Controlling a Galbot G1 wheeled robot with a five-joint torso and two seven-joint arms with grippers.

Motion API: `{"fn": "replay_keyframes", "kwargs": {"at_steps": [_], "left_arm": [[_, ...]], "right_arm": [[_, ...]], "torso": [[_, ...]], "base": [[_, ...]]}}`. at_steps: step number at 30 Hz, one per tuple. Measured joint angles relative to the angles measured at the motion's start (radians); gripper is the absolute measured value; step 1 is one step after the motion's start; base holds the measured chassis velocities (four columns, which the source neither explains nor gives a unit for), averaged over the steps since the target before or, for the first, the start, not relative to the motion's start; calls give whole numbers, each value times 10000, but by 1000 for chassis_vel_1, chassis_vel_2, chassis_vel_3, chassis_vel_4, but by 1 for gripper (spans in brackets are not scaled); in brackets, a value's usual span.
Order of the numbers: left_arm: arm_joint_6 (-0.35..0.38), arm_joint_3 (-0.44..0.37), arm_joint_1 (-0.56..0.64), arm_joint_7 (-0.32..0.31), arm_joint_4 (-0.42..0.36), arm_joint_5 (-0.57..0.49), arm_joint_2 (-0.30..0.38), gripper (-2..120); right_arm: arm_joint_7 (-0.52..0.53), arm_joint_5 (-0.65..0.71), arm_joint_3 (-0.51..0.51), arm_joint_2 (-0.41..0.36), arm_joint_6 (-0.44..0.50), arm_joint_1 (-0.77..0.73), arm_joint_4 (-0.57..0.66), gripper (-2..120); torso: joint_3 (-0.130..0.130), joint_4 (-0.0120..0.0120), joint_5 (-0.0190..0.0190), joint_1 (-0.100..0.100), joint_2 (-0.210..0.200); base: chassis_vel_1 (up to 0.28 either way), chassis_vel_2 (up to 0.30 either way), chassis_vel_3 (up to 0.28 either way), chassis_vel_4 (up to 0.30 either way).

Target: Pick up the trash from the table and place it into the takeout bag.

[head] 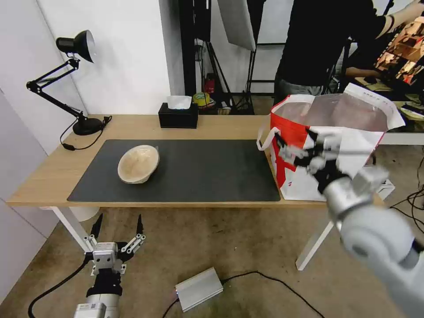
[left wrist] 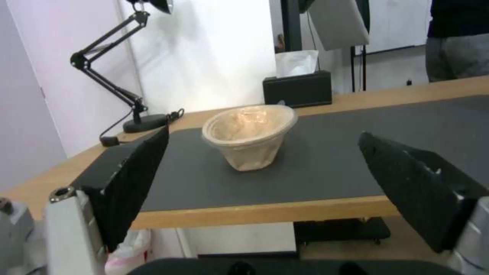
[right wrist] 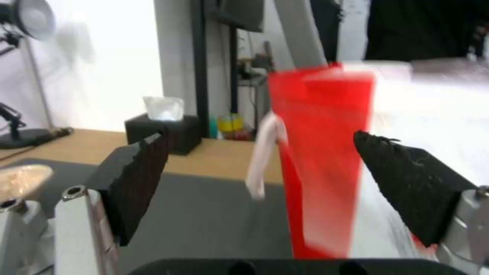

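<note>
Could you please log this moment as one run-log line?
left gripper: open, in front of table edge | right gripper: open, empty, beside takeout bag | pulp bowl: on mat

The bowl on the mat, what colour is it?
The bowl is a pale tan, like cardboard; the left wrist view shows it best.

Beyond the left tool's [head: 118, 226] rough black pads [left wrist: 135, 179], the table [head: 229, 127] is smooth light wood under a matt grey mat [head: 212, 170]; the pulp bowl [head: 138, 164] looks fibrous. By the right tool [head: 295, 148], the takeout bag [head: 353, 145] is foil-lined.
</note>
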Motion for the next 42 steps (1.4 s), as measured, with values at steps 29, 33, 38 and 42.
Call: {"fn": "replay_keyframes", "kwargs": {"at_steps": [29,33,38,42], "left_arm": [[-20,64,16,-5,99,82,3,100],[-28,64,16,-8,112,82,3,100],[-31,89,10,-9,127,90,3,100],[-44,93,12,-10,139,97,3,100]], "right_arm": [[-568,-5832,-1418,3765,2521,-4169,-198,99],[-570,-6101,-1447,3786,2639,-4190,-369,99],[-414,-6595,-1485,3834,2788,-4285,-548,99],[-272,-6895,-1498,3930,2917,-4373,-681,99]], "torso": [[1,3,-1,1,0],[1,3,0,2,-1],[1,3,0,2,-1],[1,2,0,1,-1]], "base": [[0,0,0,0],[0,0,0,0],[0,0,0,0],[0,0,0,0]]}}
